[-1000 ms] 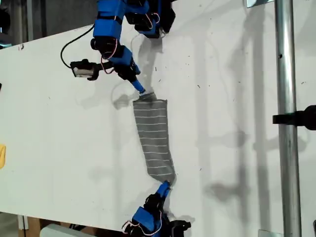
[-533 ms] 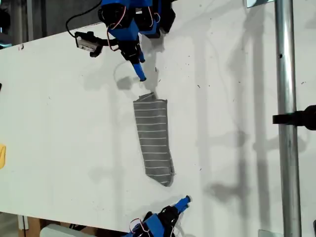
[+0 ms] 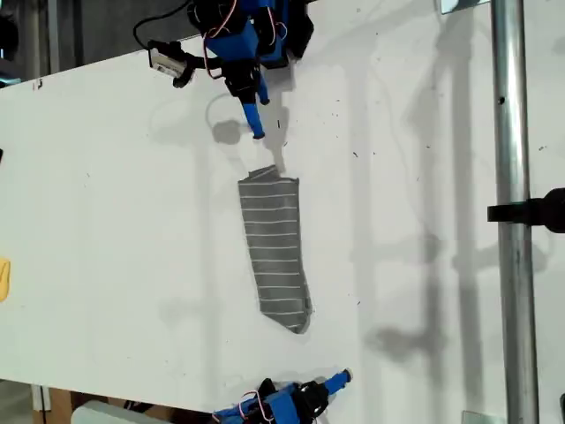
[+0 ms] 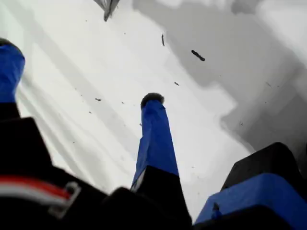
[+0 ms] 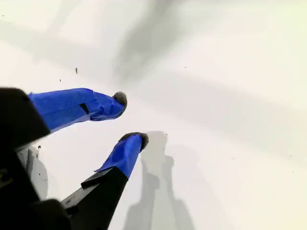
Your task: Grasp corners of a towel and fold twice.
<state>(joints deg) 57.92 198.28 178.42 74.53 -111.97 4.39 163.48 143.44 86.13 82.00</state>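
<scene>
The towel (image 3: 275, 252) lies flat on the white table (image 3: 106, 221), folded into a long narrow grey strip with white stripes. Nothing holds it. At the top of the exterior view my first gripper (image 3: 257, 132) hovers a little beyond the strip's far end and points at it. In the first wrist view this gripper (image 4: 81, 81) is open and empty, with only a tip of the towel (image 4: 106, 7) showing ahead. At the bottom of the exterior view my second gripper (image 3: 341, 380) points toward that view's right, away from the towel. It (image 5: 130, 120) is open over bare table.
A metal pole (image 3: 512, 177) with a black clamp (image 3: 530, 212) runs down the exterior view's right. A yellow object (image 3: 3, 278) shows at that view's left edge. The table's near edge runs along the bottom, by the second arm's base (image 3: 274, 406).
Both grippers let go of the towel's ends and drew back. The first rose toward the exterior view's top; the second swung down and to that view's right. The towel stayed put.
</scene>
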